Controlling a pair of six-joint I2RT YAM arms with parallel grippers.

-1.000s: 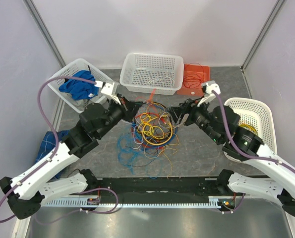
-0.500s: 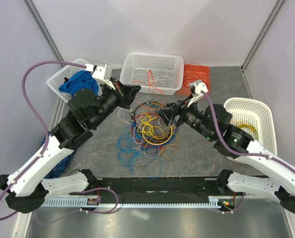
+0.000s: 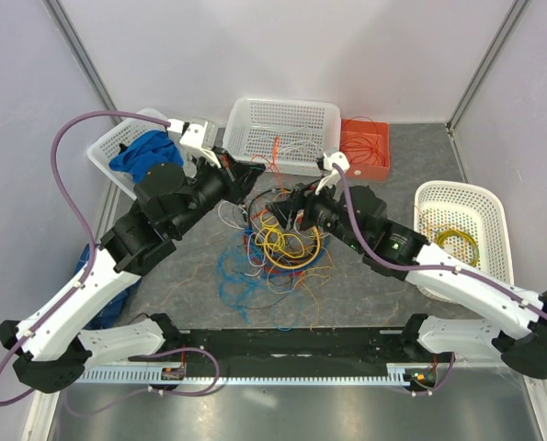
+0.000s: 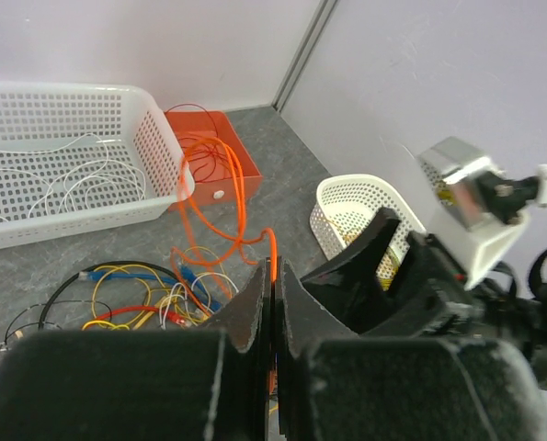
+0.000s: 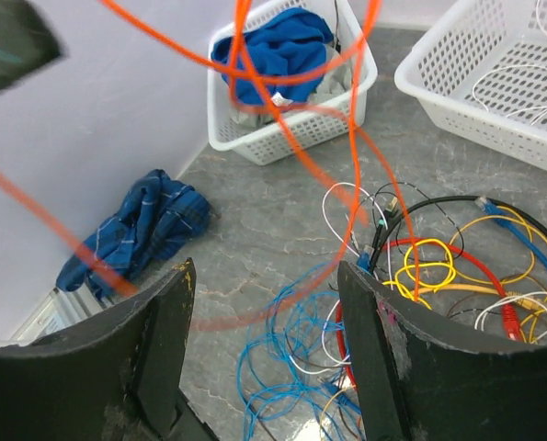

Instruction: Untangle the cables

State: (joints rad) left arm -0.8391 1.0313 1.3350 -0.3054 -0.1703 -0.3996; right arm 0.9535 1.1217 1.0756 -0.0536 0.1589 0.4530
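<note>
1. The left claw [image 4: 273, 280] is pinched shut on one orange cable [image 4: 272, 246]. Its two fingers are pressed together, and the wire comes up from between them.
2. From that grip the orange cable rises clear of the bench [image 3: 347, 299] and curls in loose loops by the right end of the white rectangular basket [image 3: 282, 115] (where its other end lies I cannot tell).
3. The right claw [image 5: 267, 266] stands wide with nothing between its fingers. In the right wrist view, blurred orange strands cross the air in front of it.
4. The cables [image 3: 278, 243] lie in a tangled bunch at the middle of the bench, just near of the rectangular basket. Yellow loops sit at the centre, blue ones spill to the near left, and red, black and white run through them.
5. In the top view both claws are over the far middle of the bunch. The two are near each other but apart.
6. White wires [image 3: 296, 142] lie inside the rectangular basket. The orange tray [image 3: 381, 138] just right of it holds orange wire [image 3: 360, 147]. The oval basket [image 3: 494, 197] at the right holds a yellow coil [image 3: 455, 241].
7. The basket at the far left [image 5: 282, 138] holds a blue cloth [image 5: 282, 50]. A blue checked cloth [image 5: 135, 234] lies crumpled by the left wall.
</note>
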